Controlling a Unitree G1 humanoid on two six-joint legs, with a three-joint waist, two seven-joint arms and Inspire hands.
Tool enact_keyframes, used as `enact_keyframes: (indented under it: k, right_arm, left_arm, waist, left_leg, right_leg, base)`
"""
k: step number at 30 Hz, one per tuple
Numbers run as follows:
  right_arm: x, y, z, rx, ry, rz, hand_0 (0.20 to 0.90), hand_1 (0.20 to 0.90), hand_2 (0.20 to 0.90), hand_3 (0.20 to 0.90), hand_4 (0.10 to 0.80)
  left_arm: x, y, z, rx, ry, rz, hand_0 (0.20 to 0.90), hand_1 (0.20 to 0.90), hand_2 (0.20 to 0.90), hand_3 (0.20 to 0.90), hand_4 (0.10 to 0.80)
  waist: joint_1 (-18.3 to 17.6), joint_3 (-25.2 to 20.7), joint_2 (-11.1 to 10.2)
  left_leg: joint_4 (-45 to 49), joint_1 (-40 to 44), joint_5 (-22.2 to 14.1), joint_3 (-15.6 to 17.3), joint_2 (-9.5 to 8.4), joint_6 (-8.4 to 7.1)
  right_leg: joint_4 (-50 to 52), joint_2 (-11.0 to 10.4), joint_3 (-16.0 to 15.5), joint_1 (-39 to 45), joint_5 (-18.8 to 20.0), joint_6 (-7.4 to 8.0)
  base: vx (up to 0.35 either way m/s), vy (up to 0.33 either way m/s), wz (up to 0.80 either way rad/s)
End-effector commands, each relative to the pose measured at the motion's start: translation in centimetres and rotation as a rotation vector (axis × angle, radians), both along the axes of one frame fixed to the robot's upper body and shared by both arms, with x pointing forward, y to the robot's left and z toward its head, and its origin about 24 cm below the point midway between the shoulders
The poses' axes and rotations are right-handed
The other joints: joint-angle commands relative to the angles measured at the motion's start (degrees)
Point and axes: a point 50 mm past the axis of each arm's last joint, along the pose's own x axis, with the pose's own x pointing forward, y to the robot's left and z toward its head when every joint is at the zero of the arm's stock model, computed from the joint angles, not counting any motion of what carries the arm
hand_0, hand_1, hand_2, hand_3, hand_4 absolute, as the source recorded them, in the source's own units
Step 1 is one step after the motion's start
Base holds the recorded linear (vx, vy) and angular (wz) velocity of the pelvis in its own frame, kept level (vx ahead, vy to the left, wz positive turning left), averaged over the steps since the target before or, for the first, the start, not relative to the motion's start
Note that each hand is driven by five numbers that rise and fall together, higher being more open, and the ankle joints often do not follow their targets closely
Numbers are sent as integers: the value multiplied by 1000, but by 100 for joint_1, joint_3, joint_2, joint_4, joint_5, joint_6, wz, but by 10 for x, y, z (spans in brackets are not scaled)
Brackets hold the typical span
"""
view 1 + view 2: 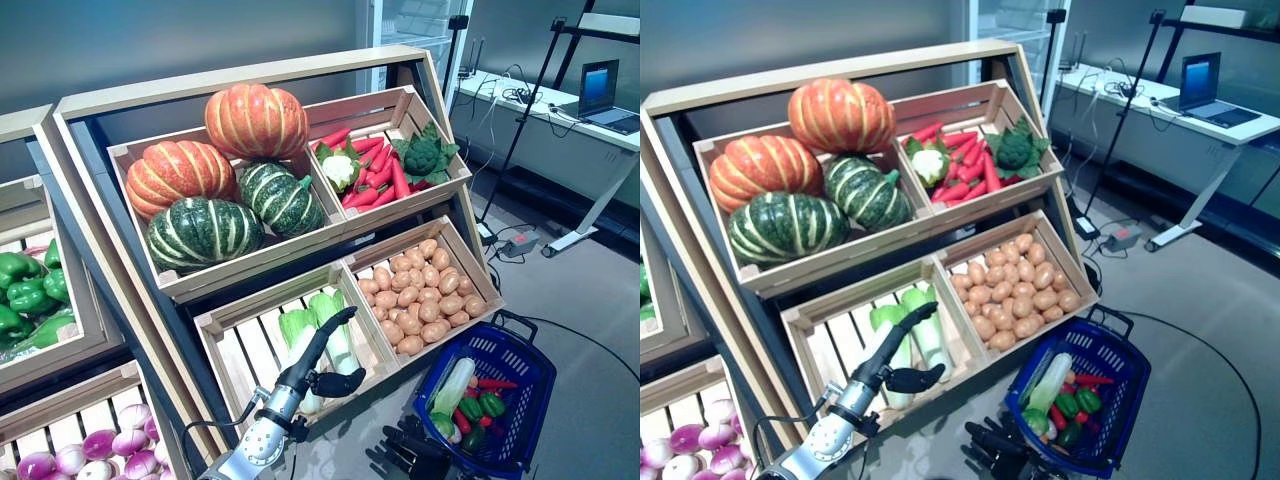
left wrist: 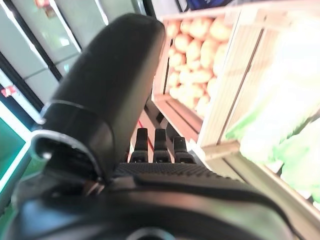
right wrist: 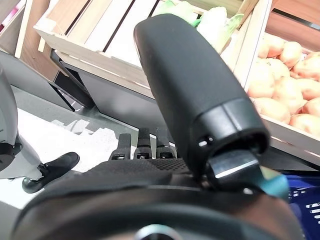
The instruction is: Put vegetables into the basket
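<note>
I see the blue plastic mesh basket (image 1: 525, 385) on the floor holding a pale cabbage, green peppers (image 1: 484, 405) and red chillies. The slatted wooden crate (image 1: 235, 330) holds pale green cabbages (image 1: 335, 330); my left robot hand (image 1: 322, 350) reaches over them, fingers straight. The right robot hand (image 1: 990, 445) hangs relaxed beside the basket; its wrist view also shows the floor beneath.

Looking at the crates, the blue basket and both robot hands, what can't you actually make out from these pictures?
- Bok choy: in the eye views the left hand covers part of it, so contact is unclear.
- Blue basket: bottom layer hidden under the vegetables on top.
- Right hand: cut by the eye views' lower edge; its thumb blocks the right wrist view.
- Purple vegetables: cut off at the edge.
</note>
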Motion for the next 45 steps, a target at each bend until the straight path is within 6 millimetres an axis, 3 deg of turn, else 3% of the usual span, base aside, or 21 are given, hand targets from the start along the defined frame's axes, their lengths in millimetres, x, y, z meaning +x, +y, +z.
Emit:
enact_keyframes:
  k: [1,4,10,16,21,27,32,45]
  right_arm:
    - [1,34,-2,83,5,20,900,900,900,900,800]
    - [3,39,-1,90,5,3,900,900,900,900,800]
    - [8,41,0,122,-11,-86,900,900,900,900,800]
    - [5,38,-1,117,-7,-128,900,900,900,900,800]
    - [15,33,3,99,-55,-105,900,900,900,900,800]
    - [79,33,30,118,-214,-84,900,900,900,900,800]
    - [91,38,37,124,-250,-77,900,900,900,900,800]
    - [115,43,50,137,-307,-59,900,900,900,900,800]
  left_arm:
    - [43,7,51,-177,-242,165,900,900,900,900,800]
    - [43,22,29,-138,-137,415,900,900,900,900,800]
    - [38,39,-7,11,82,606,900,900,900,900,800]
    - [42,55,-13,49,130,746,900,900,900,900,800]
    - [63,55,1,66,63,828,900,900,900,900,800]
    - [106,44,37,-37,-31,946,900,900,900,900,800]
    - [120,41,53,-102,-56,967,900,900,900,900,800]
    - [142,51,87,-221,-143,1060,900,900,900,900,800]
  waist:
    - [-17,48,-276]
    - [8,48,-296]
    - [-39,56,-271]
    - [-168,90,-192]
    - [-270,362,-111]
    - [-448,1085,-122]
    - [-583,1344,-130]
    - [-643,1676,-239]
  left_leg:
    - [9,132,-512,146,-195,226]
    - [9,126,-493,108,-203,226]
    - [9,123,-465,65,-208,218]
    - [9,126,-423,112,-187,223]
    - [309,-163,-357,148,-147,215]
    - [1769,-1365,-616,167,-32,140]
    - [2517,-1801,-956,188,18,140]
    - [3627,-2626,-1411,107,174,212]
  right_leg:
    - [13,-84,-44,151,-118,-236]
    - [13,-76,-53,170,-122,-247]
    - [13,-77,-81,199,-122,-246]
    - [214,-102,-106,145,-231,-243]
    - [859,-181,-10,-354,-441,-315]
    - [2061,-347,340,-1522,-697,-420]
    - [2808,-432,497,-1966,-1022,-437]
    - [3846,-491,676,-2743,-1366,-512]
  base:
    - [0,0,0]
    - [22,-17,0]
    - [47,-10,1]
    - [68,17,0]
    - [-45,36,-6]
    - [-247,42,-17]
    - [-94,32,-15]
    - [-69,-13,-3]
